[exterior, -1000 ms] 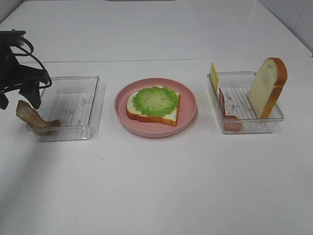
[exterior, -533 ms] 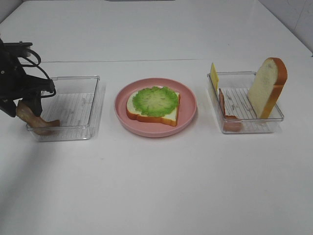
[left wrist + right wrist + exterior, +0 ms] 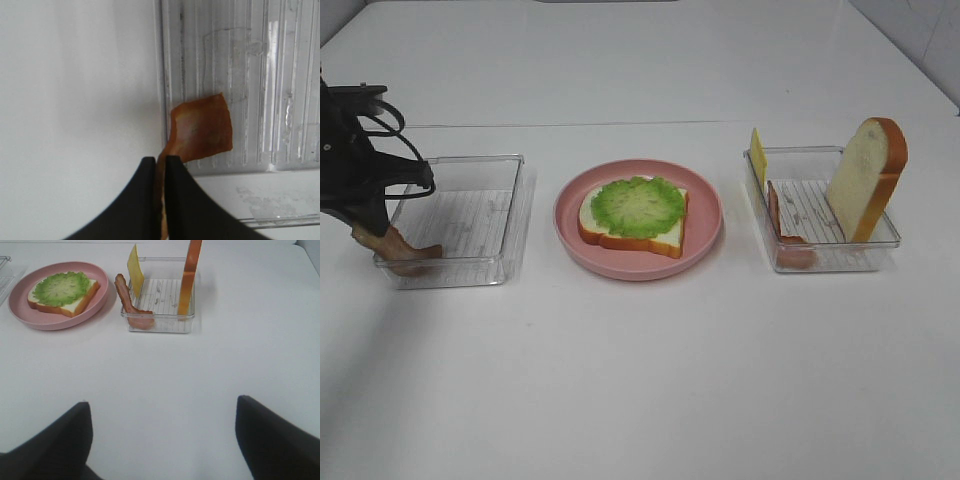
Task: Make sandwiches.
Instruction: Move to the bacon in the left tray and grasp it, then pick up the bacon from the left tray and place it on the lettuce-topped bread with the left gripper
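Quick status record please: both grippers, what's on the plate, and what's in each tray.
left gripper: shut on bacon strip, which drapes over the left tray's wall
right gripper: open, holding nothing
plate: bread slice lying flat, lettuce on top
right tray: cheese slice and upright bread slice standing, second bacon strip leaning against the wall
stack so far: bread slice plus lettuce only

Flat bread (image 3: 620,238) with green lettuce (image 3: 638,205) lies on the pink plate (image 3: 705,238). One bacon strip (image 3: 200,130) bends over the left tray (image 3: 515,215) edge. Yellow cheese (image 3: 757,157), other bacon (image 3: 778,222) and tall bread (image 3: 865,178) stand in the right tray (image 3: 840,262).
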`<state>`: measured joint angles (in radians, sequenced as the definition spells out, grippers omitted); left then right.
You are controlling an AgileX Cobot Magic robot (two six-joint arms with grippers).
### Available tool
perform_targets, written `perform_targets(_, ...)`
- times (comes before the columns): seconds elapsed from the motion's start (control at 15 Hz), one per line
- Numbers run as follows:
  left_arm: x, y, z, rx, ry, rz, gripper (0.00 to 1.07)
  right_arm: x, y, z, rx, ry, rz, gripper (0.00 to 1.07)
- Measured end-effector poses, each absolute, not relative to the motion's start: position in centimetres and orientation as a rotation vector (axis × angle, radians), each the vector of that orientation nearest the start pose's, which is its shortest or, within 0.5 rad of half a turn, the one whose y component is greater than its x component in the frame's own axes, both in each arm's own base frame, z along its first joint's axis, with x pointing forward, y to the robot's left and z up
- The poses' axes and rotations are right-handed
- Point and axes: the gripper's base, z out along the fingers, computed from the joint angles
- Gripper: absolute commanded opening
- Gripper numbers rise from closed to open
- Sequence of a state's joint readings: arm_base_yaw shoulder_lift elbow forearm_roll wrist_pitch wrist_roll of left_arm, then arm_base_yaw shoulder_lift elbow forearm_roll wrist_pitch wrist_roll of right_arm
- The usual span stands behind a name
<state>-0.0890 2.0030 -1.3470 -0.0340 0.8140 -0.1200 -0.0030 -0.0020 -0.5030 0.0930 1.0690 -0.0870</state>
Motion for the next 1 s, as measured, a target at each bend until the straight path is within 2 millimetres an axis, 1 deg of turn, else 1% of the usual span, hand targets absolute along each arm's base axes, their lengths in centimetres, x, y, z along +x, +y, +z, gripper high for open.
perform_targets(0.27, 39.2, -3.7, 15.7, -0.075, 2.954, -0.070, 0.00, -0.6, 0.7, 27.8, -0.091, 2.042, 0.055, 0.76)
perform_targets(0.4, 39.2, -3.7, 16.2, -0.072, 2.941, -0.073, 0.00, -0.6, 0.7, 27.8, -0.091, 2.042, 0.055, 0.76)
perform_targets(0.53, 39.2, -3.9, 18.3, -0.072, 2.858, -0.109, 0.00, -0.6, 0.7, 27.8, -0.091, 2.042, 0.055, 0.76)
perform_targets(0.67, 39.7, -4.4, 20.8, -0.022, 2.780, -0.190, 0.00, -0.6, 0.7, 27.8, -0.091, 2.042, 0.055, 0.76)
perform_targets(0.73, 40.1, -4.9, 21.7, -0.010, 2.749, -0.255, 0.00, -0.6, 0.7, 27.8, -0.091, 2.042, 0.055, 0.76)
perform_targets(0.8, 41.1, -6.0, 23.8, 0.000, 2.660, -0.420, 0.00, -0.6, 0.7, 27.8, -0.091, 2.042, 0.055, 0.76)
perform_targets(0.87, 41.3, -6.3, 24.4, 0.004, 2.633, -0.464, 0.00, -0.6, 0.7, 27.8, -0.091, 2.042, 0.055, 0.76)
perform_targets(1.0, 42.0, -7.3, 26.5, 0.024, 2.538, -0.620, 0.00, -0.6, 0.7, 27.8, -0.091, 2.042, 0.055, 0.76)
